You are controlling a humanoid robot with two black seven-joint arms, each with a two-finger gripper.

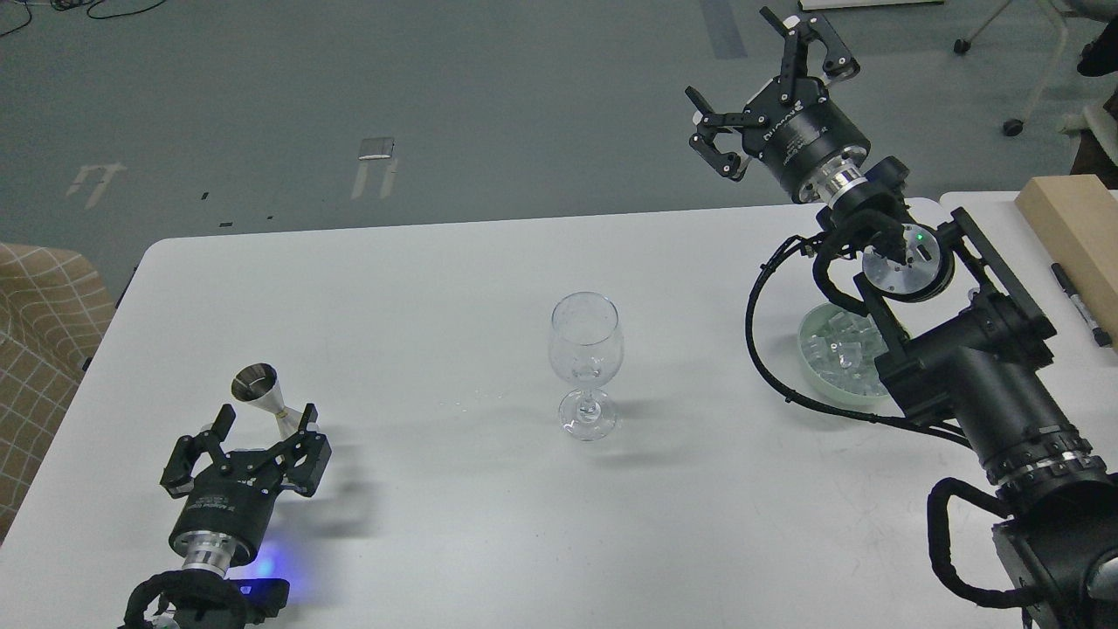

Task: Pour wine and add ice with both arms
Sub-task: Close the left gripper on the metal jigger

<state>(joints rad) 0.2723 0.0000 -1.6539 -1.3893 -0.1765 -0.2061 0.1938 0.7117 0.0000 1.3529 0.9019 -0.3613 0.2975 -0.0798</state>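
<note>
A clear, empty stemmed wine glass stands upright at the table's middle. The ice lies as clear cubes in a shallow pale dish at the right, partly hidden behind my right arm. A small silver jigger stands near the front left. My left gripper is open just in front of it, with the jigger's base close to the right-hand finger. My right gripper is open and empty, raised high beyond the table's far edge. No wine shows; the jigger's inside cannot be read.
A wooden box and a black marker lie on the adjoining table at the far right. A tan chequered seat sits off the table's left edge. My right arm's black cable loops beside the dish.
</note>
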